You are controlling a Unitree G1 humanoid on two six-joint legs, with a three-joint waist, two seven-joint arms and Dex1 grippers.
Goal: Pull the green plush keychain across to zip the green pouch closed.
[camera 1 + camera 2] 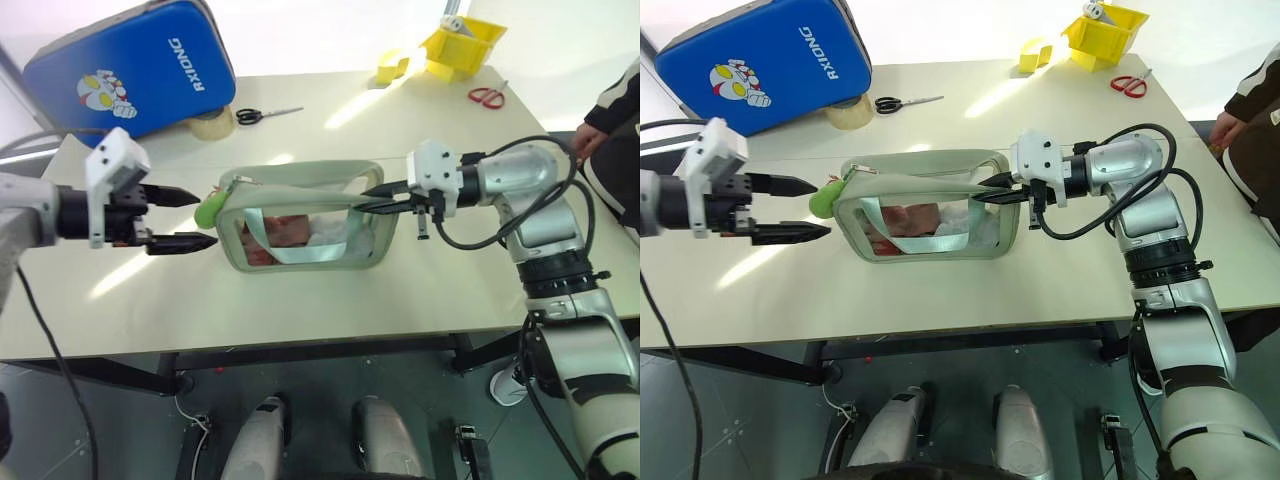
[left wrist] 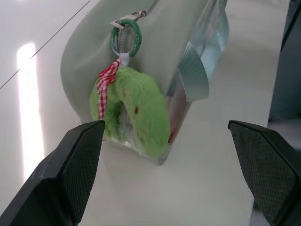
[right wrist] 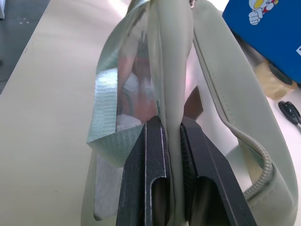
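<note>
The pouch (image 1: 305,222) sits mid-table, still unzipped; the right gripper (image 1: 378,198) pinches its far end fabric. The plush keychain (image 2: 136,110) hangs at the other end, ungrabbed, between the left gripper's (image 1: 185,219) wide-open fingers

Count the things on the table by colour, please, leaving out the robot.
Green: 2, the green pouch and the green plush keychain
Blue: 1, case
Yellow: 2, bins
Scissors: 2, black, red
Tape roll: 1
Total: 8
</note>
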